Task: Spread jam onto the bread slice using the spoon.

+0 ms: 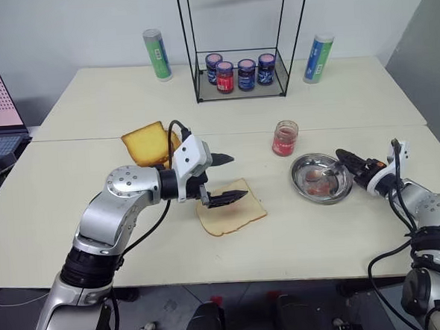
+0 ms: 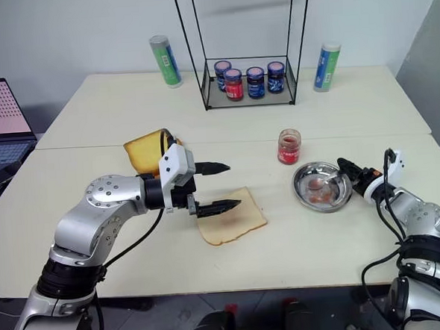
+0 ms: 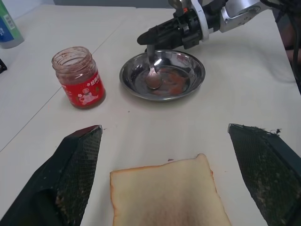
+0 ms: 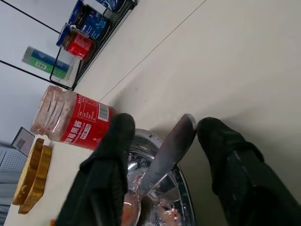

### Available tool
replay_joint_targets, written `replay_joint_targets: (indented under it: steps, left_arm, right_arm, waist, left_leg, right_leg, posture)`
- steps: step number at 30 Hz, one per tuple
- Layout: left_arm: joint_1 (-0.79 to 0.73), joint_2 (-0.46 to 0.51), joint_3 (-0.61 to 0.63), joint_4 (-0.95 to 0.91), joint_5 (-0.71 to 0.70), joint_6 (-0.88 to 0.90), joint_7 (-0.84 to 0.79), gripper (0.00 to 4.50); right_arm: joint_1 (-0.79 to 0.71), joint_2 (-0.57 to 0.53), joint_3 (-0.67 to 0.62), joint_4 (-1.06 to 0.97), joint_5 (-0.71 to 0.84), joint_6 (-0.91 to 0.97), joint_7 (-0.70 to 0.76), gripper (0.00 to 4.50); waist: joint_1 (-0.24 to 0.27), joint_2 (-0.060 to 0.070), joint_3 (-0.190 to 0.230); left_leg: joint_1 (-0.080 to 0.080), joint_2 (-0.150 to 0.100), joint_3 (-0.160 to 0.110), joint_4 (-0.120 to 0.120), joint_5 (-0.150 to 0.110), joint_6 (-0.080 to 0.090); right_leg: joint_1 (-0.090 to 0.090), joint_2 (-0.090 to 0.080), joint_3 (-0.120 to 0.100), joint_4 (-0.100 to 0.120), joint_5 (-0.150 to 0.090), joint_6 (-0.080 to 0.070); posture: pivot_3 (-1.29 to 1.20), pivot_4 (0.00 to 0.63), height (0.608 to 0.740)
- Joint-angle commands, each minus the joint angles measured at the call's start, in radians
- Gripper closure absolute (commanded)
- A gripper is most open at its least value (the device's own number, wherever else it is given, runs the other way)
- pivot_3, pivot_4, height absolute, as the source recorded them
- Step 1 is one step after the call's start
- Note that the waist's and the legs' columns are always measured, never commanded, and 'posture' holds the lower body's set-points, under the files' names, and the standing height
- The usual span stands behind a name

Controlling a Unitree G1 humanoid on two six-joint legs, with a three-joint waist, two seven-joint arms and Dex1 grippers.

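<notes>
Left gripper (image 1: pixel 222 180) spread wide above pale square bread slice (image 1: pixel 232 209) lying flat on cream table (image 1: pixel 89 106). Right gripper (image 4: pixel 160 141) at round steel dish (image 1: pixel 322 178), fingers (image 4: pixel 108 165) straddling slim silver spoon (image 4: pixel 167 150) handle, not visibly clamped. Red-labelled glass jam jar (image 1: pixel 285 138) upright, just beside dish.

Red-labelled jam (image 3: pixel 80 77), pale cream bread slice (image 3: pixel 167 195), silver spoon (image 3: pixel 154 75), steel dish (image 3: pixel 188 70)
</notes>
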Motion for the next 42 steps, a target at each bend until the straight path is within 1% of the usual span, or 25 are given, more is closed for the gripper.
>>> replay_joint_targets:
  steps: [1, 4, 7, 8, 12, 16, 19, 23, 25, 29, 32, 35, 40, 42]
  left_arm:
    - [-0.015, -0.004, 0.014, -0.023, -0.001, -0.011, 0.009, 0.0]
    - [-0.015, -0.008, 0.012, -0.02, 0.003, -0.013, 0.012, 0.0]
    - [-0.014, -0.008, 0.01, -0.022, -0.001, -0.01, 0.011, 0.0]
    - [-0.014, -0.008, 0.01, -0.022, -0.002, -0.01, 0.011, 0.0]
    - [-0.015, -0.009, 0.007, -0.02, -0.002, -0.007, 0.013, 0.0]
    - [-0.011, -0.004, 0.02, -0.02, -0.012, 0.002, 0.014, 0.0]
    - [-0.015, -0.001, 0.047, -0.01, -0.026, 0.015, 0.023, 0.0]
    - [-0.013, -0.007, 0.084, -0.002, -0.042, 0.036, 0.051, 0.0]
    - [-0.007, -0.02, 0.09, -0.005, -0.045, 0.04, 0.071, 0.0]
    - [-0.004, -0.046, 0.092, -0.007, -0.047, 0.044, 0.102, 0.0]
    - [-0.002, -0.065, 0.09, -0.008, -0.045, 0.045, 0.123, 0.0]
    - [0.001, -0.073, 0.086, -0.018, -0.044, 0.047, 0.138, 0.0]
    - [0.012, -0.067, 0.099, -0.039, -0.05, 0.06, 0.152, 0.0]
    - [0.025, -0.062, 0.108, -0.054, -0.054, 0.067, 0.159, 0.0]
  right_arm:
    - [-0.023, -0.023, -0.005, 0.004, -0.014, -0.031, 0.032, 2.96]
    - [-0.021, -0.028, -0.014, 0.017, -0.02, -0.043, 0.042, 3.53]
    - [-0.021, -0.032, -0.02, 0.019, -0.021, -0.052, 0.048, 4.38]
    - [-0.021, -0.033, -0.02, 0.017, -0.022, -0.056, 0.051, 4.48]
    - [-0.017, -0.037, -0.023, -0.013, -0.021, -0.059, 0.051, 4.48]
    - [-0.001, -0.045, -0.013, -0.2, 0.014, 0.0, 0.022, 4.48]
    - [-0.009, -0.031, -0.018, -0.351, 0.058, 0.058, -0.033, 4.48]
    - [-0.079, -0.006, -0.013, -0.494, 0.117, 0.118, -0.126, 4.48]
    - [-0.151, 0.006, 0.016, -0.524, 0.117, 0.117, -0.161, 4.48]
    - [-0.233, 0.018, 0.07, -0.506, 0.066, 0.073, -0.189, 4.48]
    - [-0.278, 0.01, 0.186, -0.459, -0.048, -0.027, -0.134, 4.48]
    - [-0.308, 0.017, 0.271, -0.38, -0.146, -0.128, -0.087, 4.48]
    - [-0.343, 0.031, 0.339, -0.262, -0.249, -0.253, -0.03, 4.48]
    - [-0.362, 0.038, 0.346, -0.212, -0.272, -0.284, -0.016, 4.48]
  waist:
    - [0.0, 0.0, 0.0]
    - [0.0, 0.0, 0.0]
    - [0.0, 0.0, 0.0]
    - [0.0, 0.0, 0.0]
    - [0.0, 0.0, 0.0]
    - [0.001, 0.001, 0.0]
    - [-0.001, 0.001, 0.0]
    - [-0.009, 0.001, 0.0]
    - [-0.011, 0.002, 0.0]
    - [-0.011, 0.002, 0.0]
    - [-0.01, 0.001, 0.0]
    - [-0.011, 0.001, 0.0]
    - [-0.013, 0.002, 0.0]
    - [-0.014, 0.002, 0.0]
  left_leg:
    - [0.0, 0.0, 0.0, 0.0, 0.0, 0.0]
    - [0.0, 0.0, 0.0, 0.0, 0.0, 0.0]
    - [0.0, 0.0, 0.0, 0.0, 0.0, 0.0]
    - [0.0, 0.0, 0.0, 0.0, 0.0, 0.0]
    - [0.0, 0.0, -0.001, 0.001, 0.0, 0.0]
    - [0.0, 0.0, 0.0, 0.001, 0.0, 0.0]
    - [0.0, 0.0, -0.001, 0.001, 0.0, 0.0]
    - [0.0, 0.001, -0.002, 0.0, 0.0, 0.0]
    - [0.0, 0.001, -0.002, 0.0, 0.0, 0.0]
    - [0.0, 0.0, -0.002, 0.0, 0.0, 0.0]
    - [-0.001, 0.0, -0.002, 0.0, 0.0, 0.0]
    - [-0.001, -0.001, -0.002, 0.0, 0.0, 0.0]
    - [-0.001, -0.001, -0.002, 0.0, 0.0, 0.0]
    - [-0.001, -0.001, -0.002, 0.0, 0.0, 0.0]
  right_leg:
    - [0.0, 0.0, 0.0, 0.0, 0.0, 0.0]
    - [0.0, 0.0, 0.0, 0.0, 0.0, 0.0]
    - [0.0, 0.0, 0.0, 0.0, 0.0, 0.0]
    - [0.001, 0.0, 0.0, 0.0, 0.0, 0.0]
    - [0.001, 0.0, 0.0, 0.0, 0.0, 0.0]
    - [0.001, 0.0, 0.0, 0.0, 0.0, 0.0]
    - [0.0, 0.0, 0.0, 0.0, 0.0, 0.0]
    - [0.0, 0.0, 0.0, 0.001, 0.0, 0.0]
    - [-0.001, 0.0, 0.0, 0.001, 0.0, 0.0]
    - [-0.001, 0.0, 0.0, 0.001, 0.0, 0.0]
    - [0.0, 0.0, -0.001, 0.0, 0.0, 0.0]
    - [-0.001, -0.001, -0.001, 0.0, 0.0, 0.0]
    - [-0.001, -0.001, -0.001, 0.0, 0.0, 0.0]
    - [-0.001, -0.001, -0.001, 0.0, 0.0, 0.0]
  posture:
    - [0.0, 0.15, 0.74]
    - [0.0, 0.15, 0.74]
    - [0.0, 0.15, 0.74]
    - [0.0, 0.15, 0.74]
    - [0.0, 0.15, 0.74]
    - [0.0, 0.15, 0.74]
    - [0.0, 0.15, 0.74]
    - [0.0, 0.15, 0.74]
    - [0.0, 0.15, 0.74]
    - [0.0, 0.15, 0.74]
    - [0.0, 0.15, 0.74]
    - [0.0, 0.15, 0.74]
    - [0.0, 0.15, 0.74]
    - [0.0, 0.15, 0.74]
